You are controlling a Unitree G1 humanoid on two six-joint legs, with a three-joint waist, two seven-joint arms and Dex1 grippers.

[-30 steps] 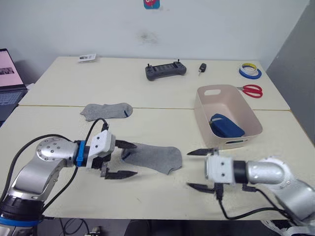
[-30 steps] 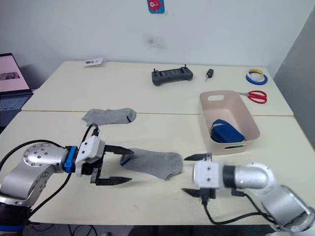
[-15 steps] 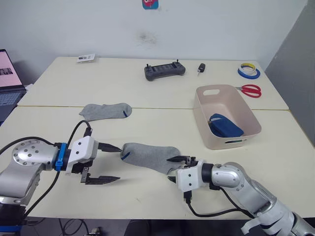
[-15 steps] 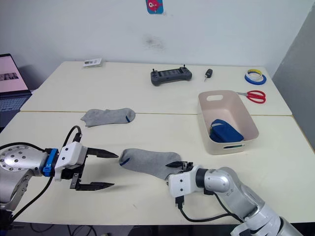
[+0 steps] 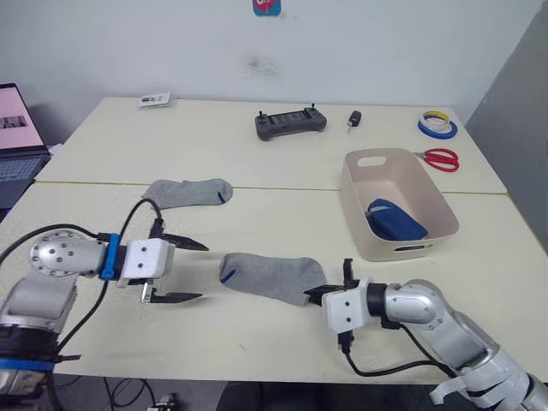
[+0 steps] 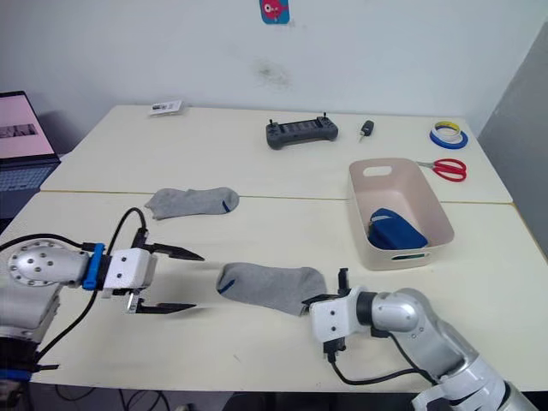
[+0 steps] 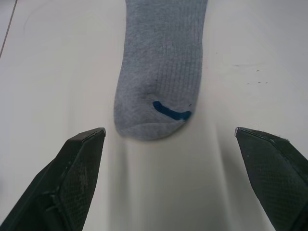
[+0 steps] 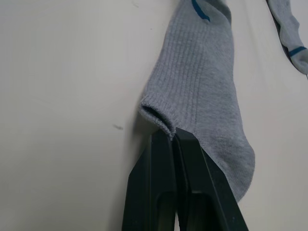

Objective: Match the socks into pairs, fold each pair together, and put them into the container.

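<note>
While the flat grey ribbed sock with a blue mark (image 5: 270,276) lies on the pale table (image 5: 257,223), its cuff is pinched by the closed right pincer (image 5: 315,295). Just beyond its toe, the left pincer (image 5: 181,271) is held wide open, seemingly empty.

head stereo pair: high, facing forward-down over whole worktop (image 5: 257,171), near-identical overlap | left wrist: low, close, along left gripper (image 7: 168,159) at grey sock (image 7: 163,62) toe | right wrist: close, same sock's cuff end
</note>
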